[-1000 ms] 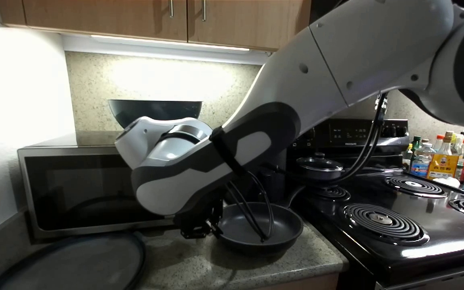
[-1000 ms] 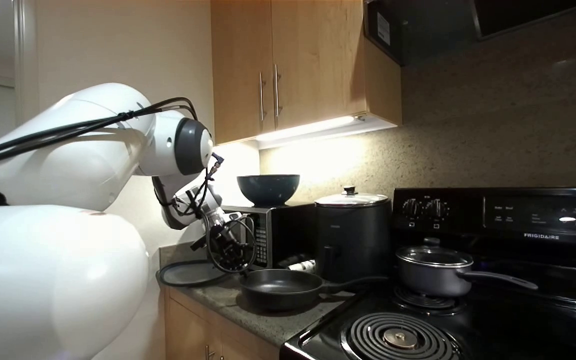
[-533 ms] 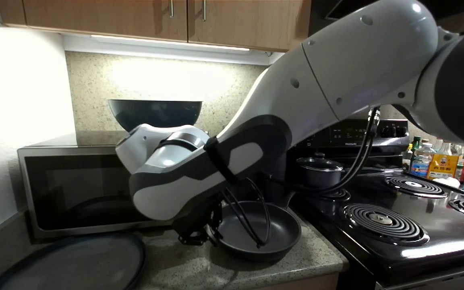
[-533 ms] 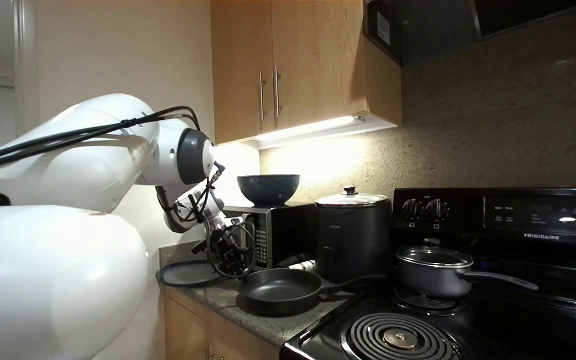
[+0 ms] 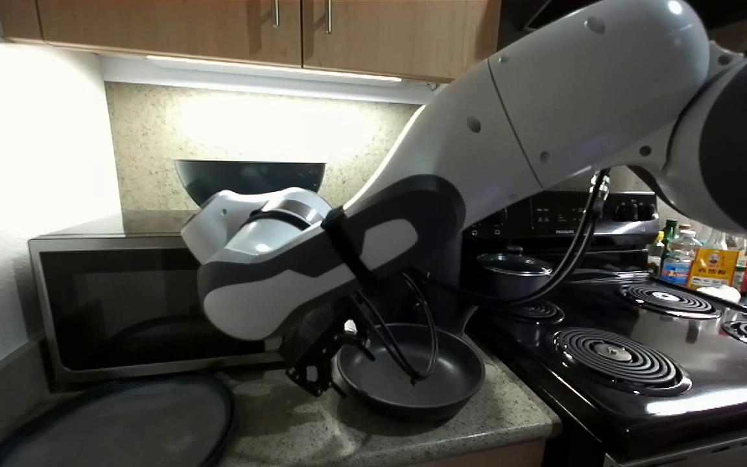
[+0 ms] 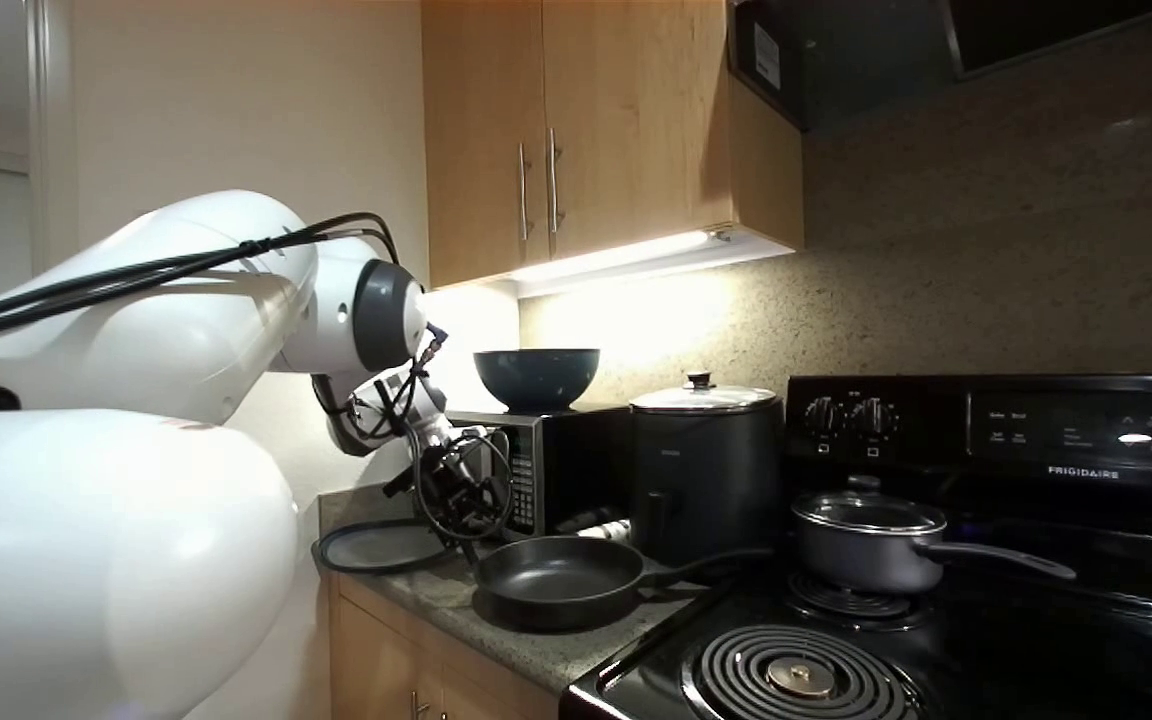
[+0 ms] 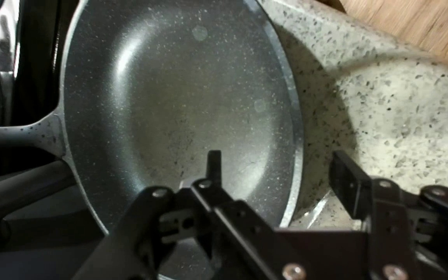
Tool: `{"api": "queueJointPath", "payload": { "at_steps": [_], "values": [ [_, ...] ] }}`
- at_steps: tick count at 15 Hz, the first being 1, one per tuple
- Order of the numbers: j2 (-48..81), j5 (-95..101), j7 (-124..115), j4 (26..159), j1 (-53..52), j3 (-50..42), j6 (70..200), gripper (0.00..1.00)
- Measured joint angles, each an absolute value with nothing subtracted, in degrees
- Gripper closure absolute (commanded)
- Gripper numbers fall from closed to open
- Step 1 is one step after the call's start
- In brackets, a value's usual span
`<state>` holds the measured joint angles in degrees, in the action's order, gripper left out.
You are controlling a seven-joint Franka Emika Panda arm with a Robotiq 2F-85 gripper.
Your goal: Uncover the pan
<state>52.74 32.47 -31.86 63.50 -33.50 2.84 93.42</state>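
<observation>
The pan (image 5: 451, 363), dark and shallow, sits on the counter beside the stove in both exterior views, its inside bare. In the wrist view the pan (image 7: 193, 97) fills much of the picture, with its handle (image 7: 21, 135) reaching left. My gripper (image 7: 274, 155) stands open at the pan's rim. One of its fingers (image 7: 214, 163) is over the pan's inside, the other past the rim above the counter; nothing is between them that I can see gripped. A flat round lid-like disc (image 5: 120, 421) with a dark edge lies on the counter apart from the pan.
A microwave (image 5: 153, 311) carries a deep dark bowl (image 6: 536, 378). A tall black pot (image 6: 706, 480) stands behind the pan. On the stove is a lidded saucepan (image 6: 866, 550), with a coil burner (image 5: 616, 353) nearby. The counter's front edge (image 7: 383, 37) runs close to the pan.
My gripper's jaws have spread apart at the pan's rim. The arm dipped, then the wrist rose slightly. The pan has shifted a little toward the lid-like disc.
</observation>
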Motion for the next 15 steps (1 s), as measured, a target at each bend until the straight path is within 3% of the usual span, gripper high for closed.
{"api": "queueJointPath", "payload": {
  "at_steps": [8, 15],
  "values": [
    [40.81, 34.54, -32.8, 63.94, -38.09, 2.72, 83.33, 0.0],
    [40.28, 34.54, -32.95, 65.44, -37.93, 2.68, 83.29, 0.0]
  ]
}}
